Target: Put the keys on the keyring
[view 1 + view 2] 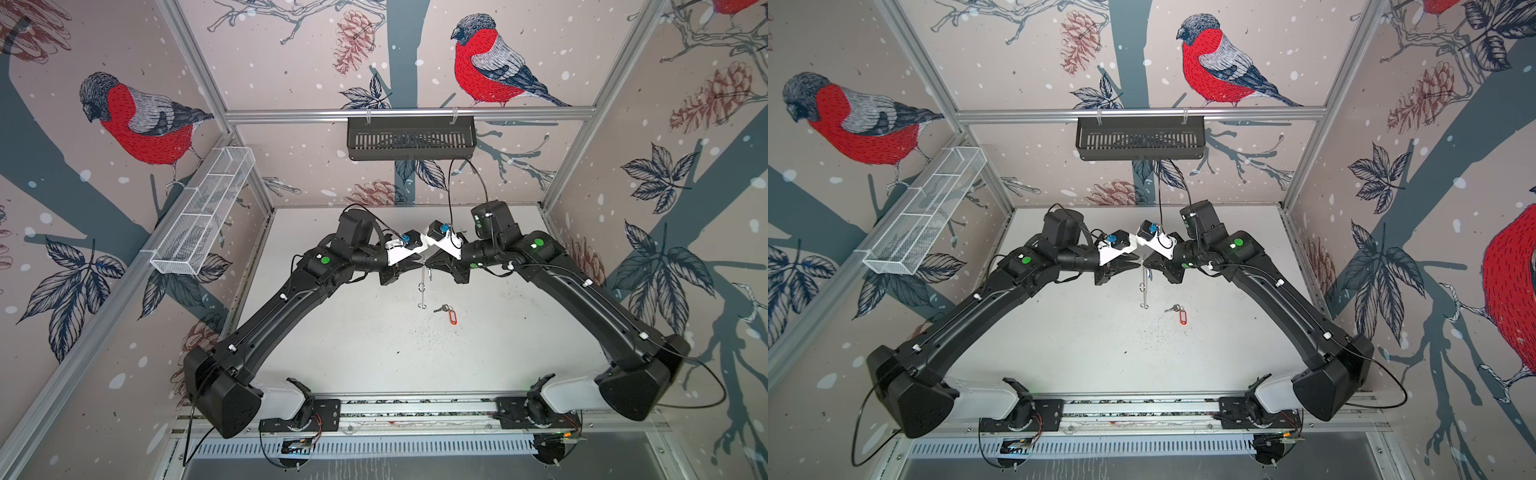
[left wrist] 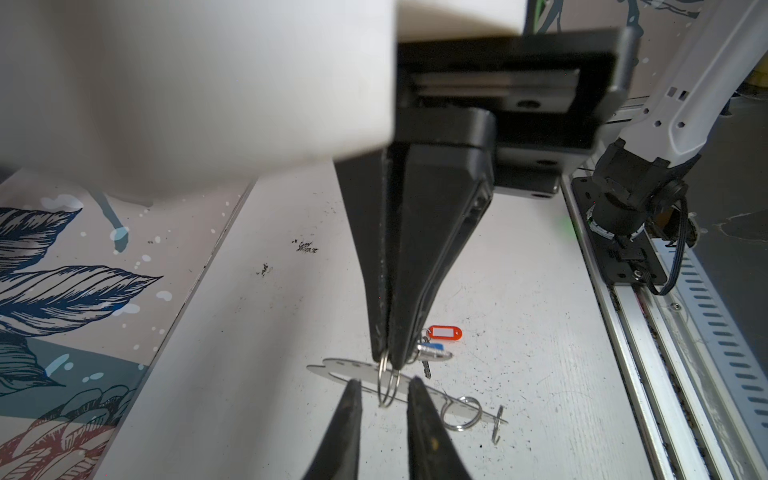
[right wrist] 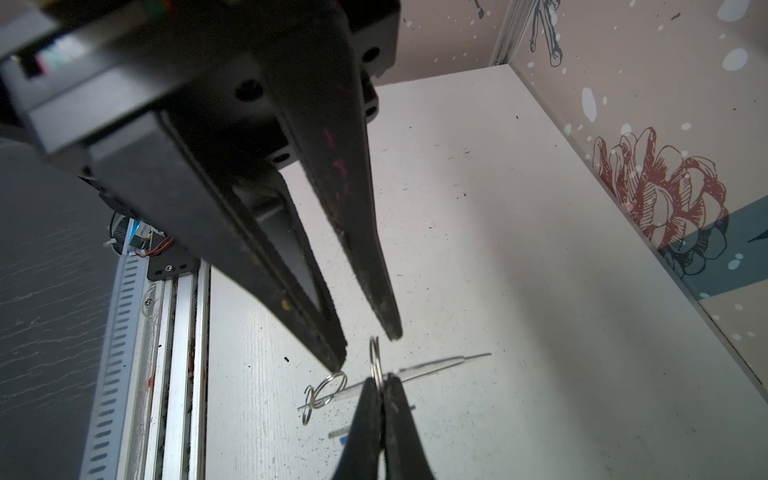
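Two arms [image 1: 291, 286] meet over the middle of the white counter [image 1: 353, 345], their tips almost nose to nose. Between them hangs the keyring [image 1: 422, 296], which both top views show edge-on as a thin upright line. From the wrist cameras it reads as a flat grey plate with small rings threaded along it. The right jaws are pinched tight on one of these, the upper ring [image 3: 375, 356], close to where it passes through the plate, and this grip carries the keyring. The left jaws stand narrowly apart with a clear gap between the fingers [image 2: 349, 419]. Their tips sit on either side of that same ring, and I cannot tell whether either one touches it. Two spare rings [image 2: 461, 412] dangle farther along the plate, away from both sets of jaws. The blue-tagged key [image 2: 434, 353] shows just beside the right jaws, partly hidden behind them, so whether it already hangs from the plate is unclear. The red-tagged key [image 1: 451, 318] lies flat on the counter, near the keyring's lower end but apart from it, on the right arm's side.
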You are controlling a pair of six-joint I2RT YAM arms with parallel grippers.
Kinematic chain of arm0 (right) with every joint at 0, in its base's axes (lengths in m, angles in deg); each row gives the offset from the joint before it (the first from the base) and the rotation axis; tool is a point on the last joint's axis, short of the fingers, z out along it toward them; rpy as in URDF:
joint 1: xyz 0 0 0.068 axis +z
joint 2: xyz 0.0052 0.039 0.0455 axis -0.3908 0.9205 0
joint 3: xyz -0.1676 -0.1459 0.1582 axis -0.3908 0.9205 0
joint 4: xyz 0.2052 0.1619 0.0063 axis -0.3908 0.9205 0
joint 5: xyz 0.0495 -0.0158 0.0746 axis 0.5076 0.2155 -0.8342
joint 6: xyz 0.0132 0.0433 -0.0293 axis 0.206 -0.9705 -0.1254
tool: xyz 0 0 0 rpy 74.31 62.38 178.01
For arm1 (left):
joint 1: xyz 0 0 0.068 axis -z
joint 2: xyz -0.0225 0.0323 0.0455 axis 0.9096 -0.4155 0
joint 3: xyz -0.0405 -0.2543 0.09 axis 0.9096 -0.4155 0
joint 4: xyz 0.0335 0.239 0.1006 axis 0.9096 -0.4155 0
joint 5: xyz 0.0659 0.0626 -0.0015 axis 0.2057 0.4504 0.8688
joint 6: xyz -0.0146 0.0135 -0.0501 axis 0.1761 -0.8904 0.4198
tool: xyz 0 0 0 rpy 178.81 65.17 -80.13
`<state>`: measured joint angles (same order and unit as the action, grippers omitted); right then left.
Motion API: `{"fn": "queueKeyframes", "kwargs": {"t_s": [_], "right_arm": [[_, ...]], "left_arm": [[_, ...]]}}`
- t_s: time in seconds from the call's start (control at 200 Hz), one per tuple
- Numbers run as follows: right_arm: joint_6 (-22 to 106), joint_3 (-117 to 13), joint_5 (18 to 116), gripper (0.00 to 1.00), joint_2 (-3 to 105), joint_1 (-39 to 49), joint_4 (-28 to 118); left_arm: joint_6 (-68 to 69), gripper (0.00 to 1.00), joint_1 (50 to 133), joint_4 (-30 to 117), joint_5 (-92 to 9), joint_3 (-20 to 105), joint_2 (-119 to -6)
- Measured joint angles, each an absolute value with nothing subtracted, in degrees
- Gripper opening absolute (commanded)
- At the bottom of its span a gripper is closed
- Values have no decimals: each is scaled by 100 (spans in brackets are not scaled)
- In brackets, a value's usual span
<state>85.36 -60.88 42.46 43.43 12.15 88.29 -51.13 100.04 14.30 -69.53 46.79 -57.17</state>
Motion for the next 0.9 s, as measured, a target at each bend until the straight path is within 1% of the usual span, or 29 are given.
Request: {"fn": "queueKeyframes", "kwargs": {"t_s": [0.215, 0.67, 0.901], "right_arm": [[8532, -5959, 4069, 0, 4281, 1206, 8713], [8516, -5810, 3930, 0, 4085, 1204, 8468], [8518, -5778, 3916, 0, 4041, 1184, 8431]], "left_arm": [[-5069, 19, 9984, 1537, -7017, 4609, -5676], [-5058, 12, 9984, 1642, -7270, 4631, -5700], [-5052, 2, 9984, 1620, -7403, 4686, -5752]]}}
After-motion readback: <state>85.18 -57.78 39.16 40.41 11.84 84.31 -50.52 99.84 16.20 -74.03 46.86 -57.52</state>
